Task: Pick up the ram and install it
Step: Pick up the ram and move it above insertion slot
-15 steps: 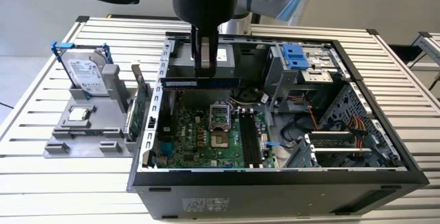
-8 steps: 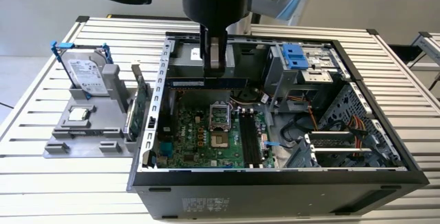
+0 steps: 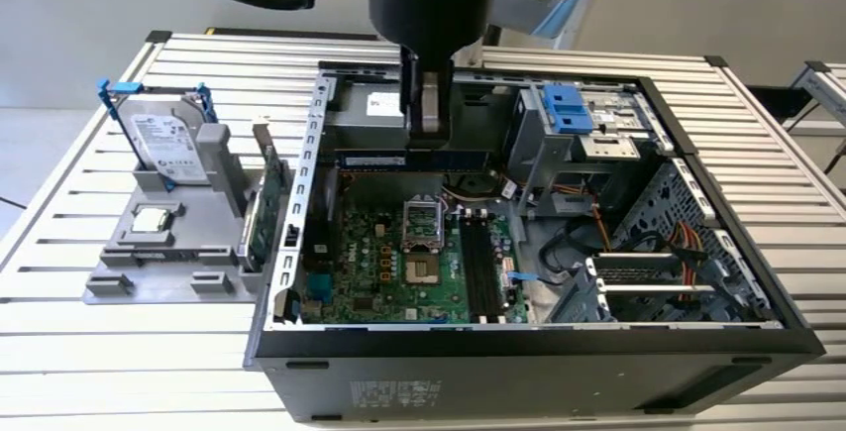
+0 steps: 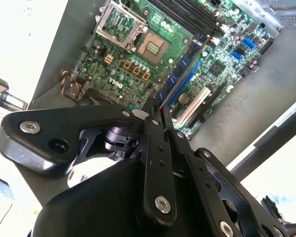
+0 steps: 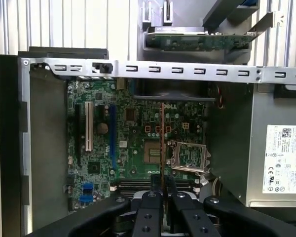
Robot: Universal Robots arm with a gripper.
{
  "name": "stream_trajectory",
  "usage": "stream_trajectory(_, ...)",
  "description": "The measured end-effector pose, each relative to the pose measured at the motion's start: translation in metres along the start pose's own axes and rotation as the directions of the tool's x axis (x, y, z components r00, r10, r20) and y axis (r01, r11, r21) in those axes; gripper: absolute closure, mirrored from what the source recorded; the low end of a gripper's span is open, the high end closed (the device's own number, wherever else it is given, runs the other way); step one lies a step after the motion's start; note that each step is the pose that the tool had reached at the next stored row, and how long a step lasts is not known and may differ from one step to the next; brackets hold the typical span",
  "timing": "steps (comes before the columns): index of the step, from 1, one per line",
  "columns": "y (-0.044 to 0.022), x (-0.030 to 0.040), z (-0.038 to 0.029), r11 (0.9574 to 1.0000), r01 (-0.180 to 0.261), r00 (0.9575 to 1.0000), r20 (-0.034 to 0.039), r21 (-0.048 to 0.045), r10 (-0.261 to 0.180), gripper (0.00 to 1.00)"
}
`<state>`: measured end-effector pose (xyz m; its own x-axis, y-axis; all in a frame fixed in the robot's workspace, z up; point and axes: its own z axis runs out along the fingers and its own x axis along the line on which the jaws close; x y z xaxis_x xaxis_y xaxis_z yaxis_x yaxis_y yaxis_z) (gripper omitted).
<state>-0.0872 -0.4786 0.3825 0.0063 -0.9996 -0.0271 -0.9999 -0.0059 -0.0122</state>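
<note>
Starting at the exterior view's left, a grey holder (image 3: 119, 282) on the table (image 3: 66, 183) carries a hard drive (image 3: 169, 149) and an expansion card (image 3: 268, 213). Right of them stands the open computer case (image 3: 529, 337). Over its motherboard (image 3: 370, 272) hangs the tool (image 3: 426, 142), clenched on the ram (image 3: 383, 161), which looks clear of the board. Further right lie the dark memory slots (image 3: 482, 272). The stick appears crosswise to them, so a good seating likely calls for turning it parallel, holding it level and pressing evenly at both ends. In the second wrist view the ram (image 4: 180, 76) is a long, narrow bluish board with dark chips. In the first wrist view it stands edge-on, a thin line.
</note>
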Motion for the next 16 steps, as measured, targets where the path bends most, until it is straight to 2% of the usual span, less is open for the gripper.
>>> stream_trajectory(16, -0.022, 0.0001, 0.0003, 1.0, -0.005, 1.0, 0.0, 0.0002, 0.005, 1.0)
